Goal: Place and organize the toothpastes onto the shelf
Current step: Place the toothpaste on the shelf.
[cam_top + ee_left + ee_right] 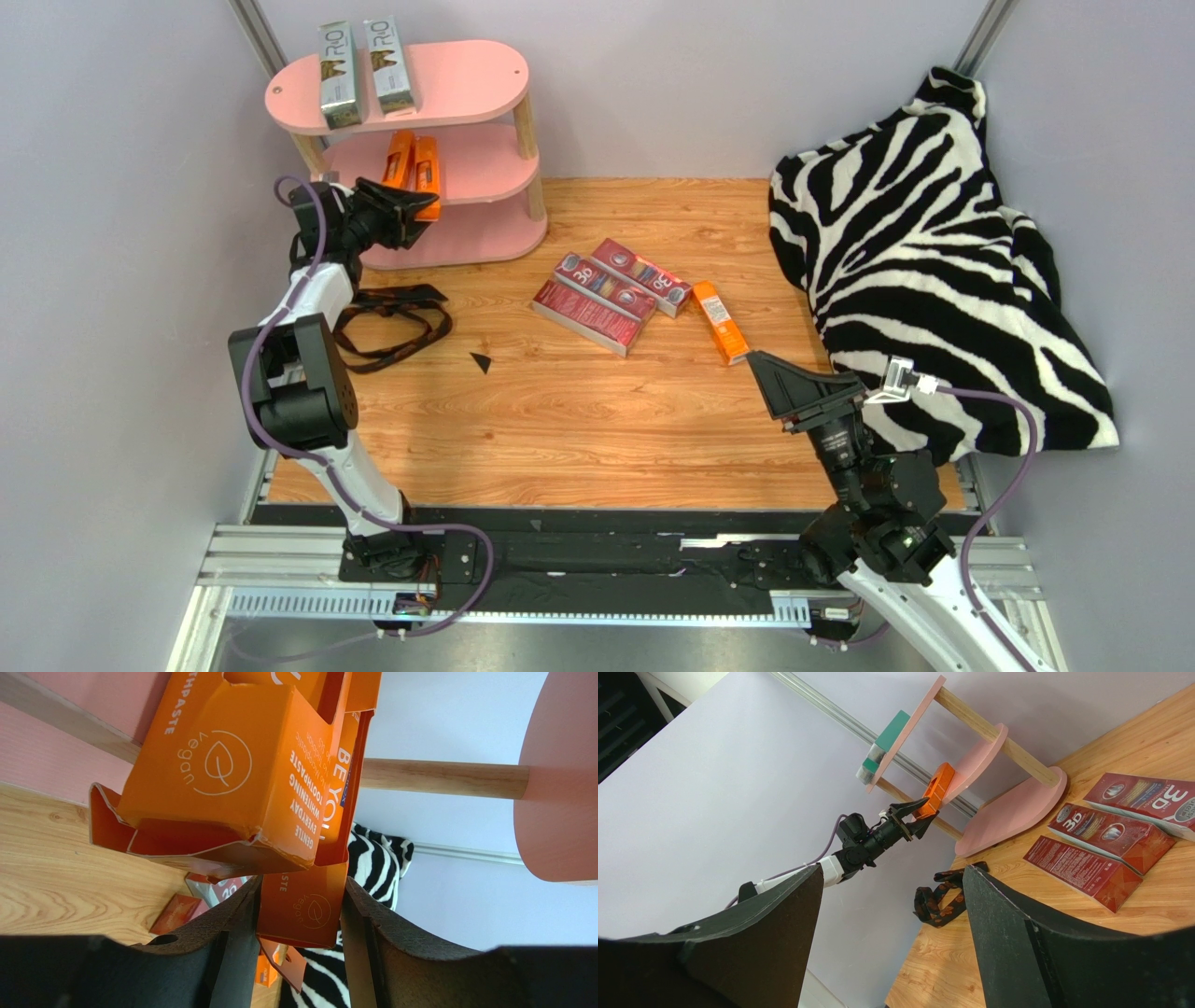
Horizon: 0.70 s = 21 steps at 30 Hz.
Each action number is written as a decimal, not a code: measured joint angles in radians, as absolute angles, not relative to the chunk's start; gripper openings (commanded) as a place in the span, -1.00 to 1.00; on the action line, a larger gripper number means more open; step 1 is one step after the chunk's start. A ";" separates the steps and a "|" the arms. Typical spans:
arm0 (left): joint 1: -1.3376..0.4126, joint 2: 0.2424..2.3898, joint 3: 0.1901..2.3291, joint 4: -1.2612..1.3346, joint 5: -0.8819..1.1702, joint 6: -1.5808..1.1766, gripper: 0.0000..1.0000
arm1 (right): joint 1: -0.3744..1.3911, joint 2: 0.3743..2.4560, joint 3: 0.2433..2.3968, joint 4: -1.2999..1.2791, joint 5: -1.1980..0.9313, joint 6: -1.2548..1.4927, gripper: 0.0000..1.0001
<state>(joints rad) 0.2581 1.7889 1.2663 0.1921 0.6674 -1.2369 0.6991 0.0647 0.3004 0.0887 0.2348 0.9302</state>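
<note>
**Camera arrangement, three simultaneous views.**
Top camera: high behind the near edge, looking down over the whole table (561, 420). Left wrist: close against the shelf (561, 777), facing right. Right wrist: near right, low, facing far left. All three share the shelf.

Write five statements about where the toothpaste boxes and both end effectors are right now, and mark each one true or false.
1. Two grey boxes lie on the top board of the shelf. True.
2. All three orange boxes are on the shelf. False: one orange box lies on the table, near the red boxes.
3. All three red boxes lie on the table. True.
4. The right end effector holds a red box. False: it is open and empty, above the table.
5. The left end effector is at the shelf's middle board, with another orange box between its fingers. True.
</note>
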 measured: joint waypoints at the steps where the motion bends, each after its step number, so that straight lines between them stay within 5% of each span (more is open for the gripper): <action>1: 0.258 1.789 1.266 0.192 0.667 -1.237 0.05 | 0.699 0.063 0.300 0.085 0.235 0.930 0.55; 12: 0.266 1.789 1.265 0.182 0.644 -1.224 0.34 | 0.699 0.060 0.300 0.045 0.236 0.930 0.55; 17: 0.268 1.753 1.209 0.200 0.616 -1.202 0.71 | 0.699 0.056 0.300 0.045 0.235 0.930 0.55; 21: 0.270 1.703 1.151 0.213 0.602 -1.188 0.73 | 0.699 0.056 0.300 0.042 0.235 0.930 0.55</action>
